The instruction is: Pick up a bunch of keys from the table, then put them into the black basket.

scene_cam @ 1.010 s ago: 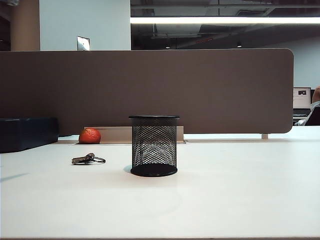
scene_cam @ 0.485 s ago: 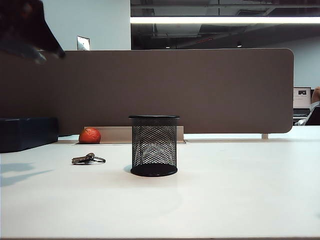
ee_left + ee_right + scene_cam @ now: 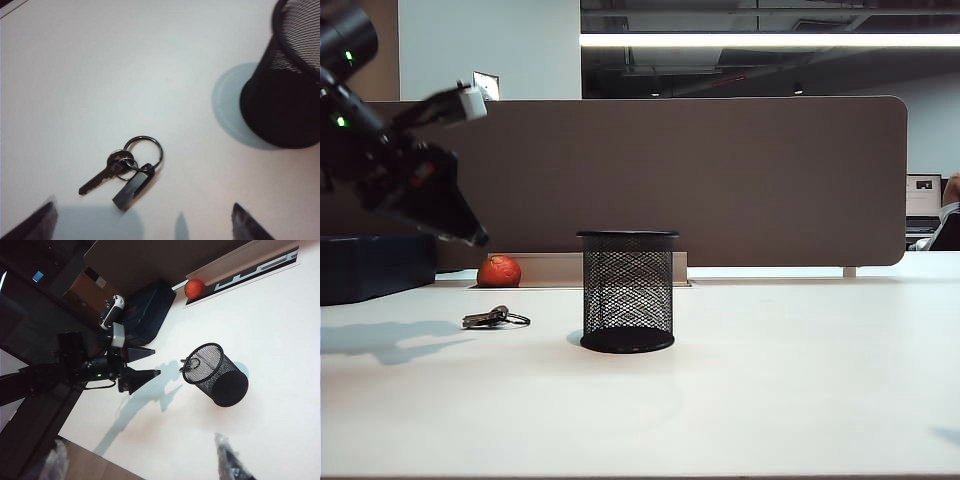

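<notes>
Left gripper: spread wide, empty, above the table's left part.
Right gripper: both fingers visible; open.
Bunch of keys: flat on table, near black basket.
Risk: flat keys may skid from closing fingers.

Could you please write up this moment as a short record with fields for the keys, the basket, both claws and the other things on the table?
keys: bunch of keys lying flat on the table, apart from the basket, not held
basket: black basket upright, nothing seen inside
left claw: left claw open, in the air above and beside the keys, touching nothing
right claw: right claw, both fingers show, spread apart, away from the basket
other: orange fruit and dark blue box at the back
</notes>
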### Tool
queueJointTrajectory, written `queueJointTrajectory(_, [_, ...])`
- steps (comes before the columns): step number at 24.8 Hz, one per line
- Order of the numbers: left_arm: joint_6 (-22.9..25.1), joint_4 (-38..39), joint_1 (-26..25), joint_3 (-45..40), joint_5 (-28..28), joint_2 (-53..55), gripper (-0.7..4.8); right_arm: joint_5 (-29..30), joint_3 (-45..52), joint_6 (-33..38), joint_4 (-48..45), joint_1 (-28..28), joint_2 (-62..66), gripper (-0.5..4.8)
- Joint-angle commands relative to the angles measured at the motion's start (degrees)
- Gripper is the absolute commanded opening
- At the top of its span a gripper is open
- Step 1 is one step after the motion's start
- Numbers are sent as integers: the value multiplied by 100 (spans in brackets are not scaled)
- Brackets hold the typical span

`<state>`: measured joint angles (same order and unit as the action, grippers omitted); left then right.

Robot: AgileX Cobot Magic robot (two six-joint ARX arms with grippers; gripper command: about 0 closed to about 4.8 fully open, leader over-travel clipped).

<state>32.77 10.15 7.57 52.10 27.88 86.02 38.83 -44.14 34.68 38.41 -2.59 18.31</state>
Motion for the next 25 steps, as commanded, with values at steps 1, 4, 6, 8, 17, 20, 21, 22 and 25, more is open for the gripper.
queueJointTrajectory(1, [26,-424,2,20,-26,260,479,33,-35,7,-74,-4,66,390])
queueJointTrajectory(4, [26,-490,0,96,-127,605,479,85,-35,28,-68,-4,146,390])
queueJointTrajectory(6, [120,-509,0,208,-129,837,479,118,-35,28,-68,-4,214,390])
queueJointTrajectory(8, [151,-507,24,389,-151,1060,479,118,-35,28,-68,-4,258,390])
queueJointTrajectory(17, [133,111,31,1200,-212,1714,479,116,-35,31,-68,-4,299,390])
queueJointTrajectory(20, [254,387,31,1196,-214,1727,479,111,-35,28,-68,-4,299,390])
queueJointTrajectory(21, [420,442,31,1196,-214,1740,479,92,-33,26,-70,-4,299,390])
queueJointTrajectory(22, [450,439,31,1196,-216,1749,479,92,-35,26,-68,-4,299,390])
queueJointTrajectory(25, [525,345,31,1198,-216,1814,479,94,-35,26,-68,-4,323,390])
